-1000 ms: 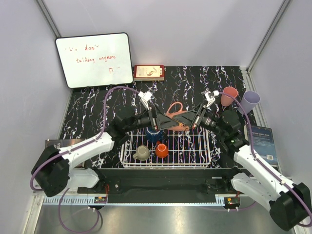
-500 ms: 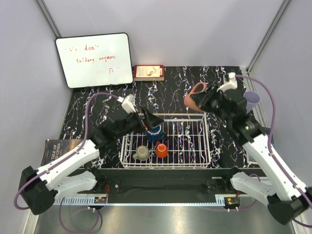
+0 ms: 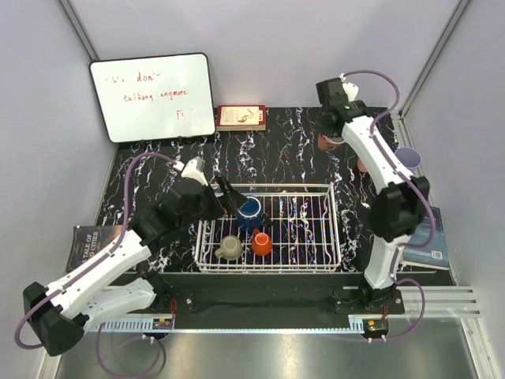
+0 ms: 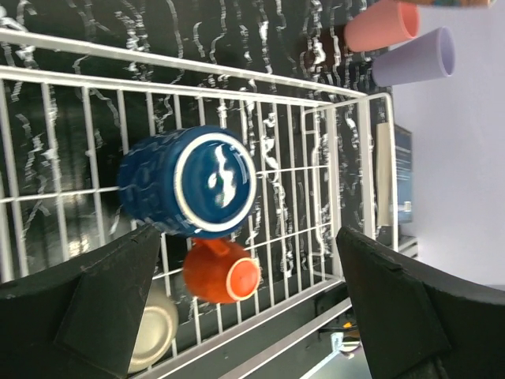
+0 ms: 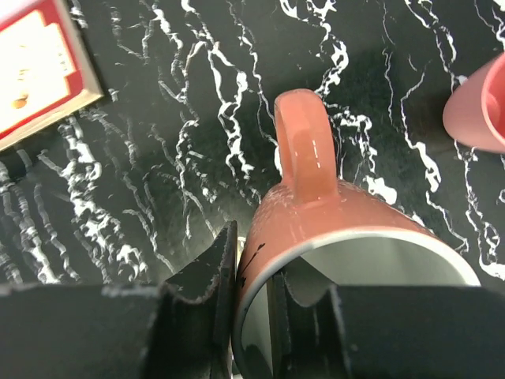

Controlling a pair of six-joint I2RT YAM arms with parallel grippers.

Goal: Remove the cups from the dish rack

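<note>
The right gripper (image 5: 252,296) pinches the rim of a reddish-brown mug (image 5: 304,213), one finger inside its white interior and the other against the outer wall, with the handle pointing away from the claw. From overhead, that claw (image 3: 331,131) sits at the far side of the black marbled table (image 3: 158,181), well beyond the dish rack (image 3: 316,251), the mug (image 3: 327,144) just beneath it. Whether the mug touches the table cannot be told. Off to the claw's right stands a salmon-pink cup (image 5: 480,106); past it, farther out, a lavender tumbler (image 3: 408,160). A red book (image 5: 35,55) lies to the claw's left, near a whiteboard (image 3: 152,96) propped against the back wall.

The left gripper (image 4: 246,237) is spread wide and holds nothing, hovering over the rack's left end (image 3: 225,192). Directly under the spread fingers is a dark blue mug (image 4: 189,181) in the white wire rack (image 4: 316,158). Just nearer than it are an orange cup (image 4: 221,272) and a beige mug (image 4: 154,335), side by side in the same rack.
</note>
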